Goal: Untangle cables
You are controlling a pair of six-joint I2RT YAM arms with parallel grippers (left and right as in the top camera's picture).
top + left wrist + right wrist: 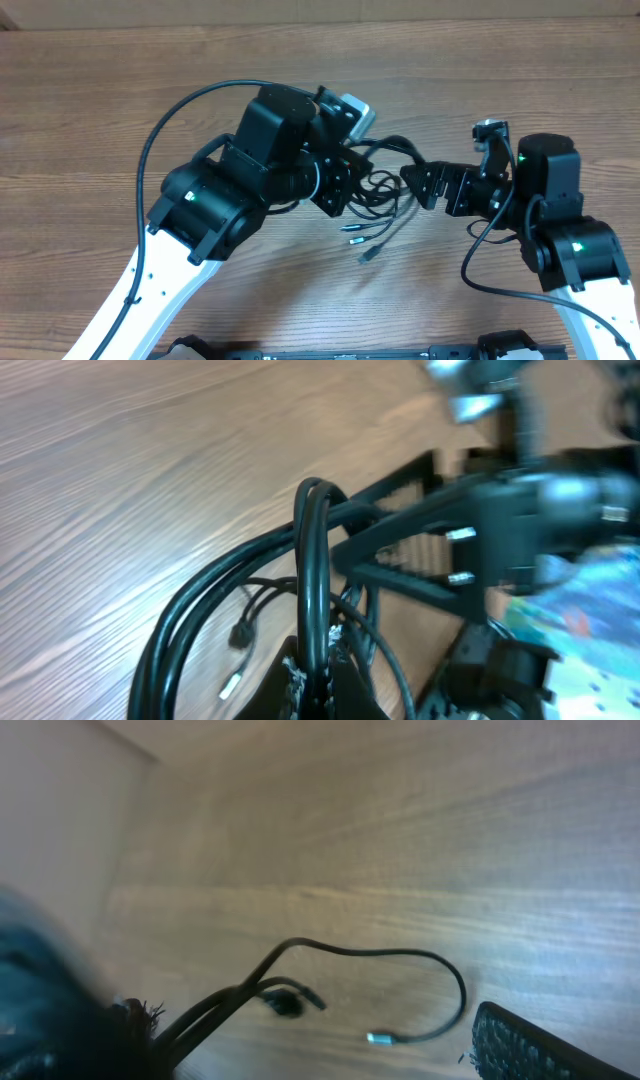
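The cables (378, 192) are thin black cords bunched in a tangle at the table's middle, with plug tips (356, 229) trailing toward the front. My left gripper (342, 196) is shut on a loop of the cables (312, 560), which rises between its fingers (285, 690). My right gripper (413, 178) stands open just right of the tangle. In the right wrist view a cable (400, 955) curls across the wood to a silver plug tip (380, 1039). Other strands run past the left finger (120, 1030); the right finger (520, 1040) is close to it.
The brown wooden table (120, 90) lies all around. A thick black arm wire (150, 150) arcs over the left side. The right gripper's dark fingers (420, 540) loom close behind the held loop in the left wrist view.
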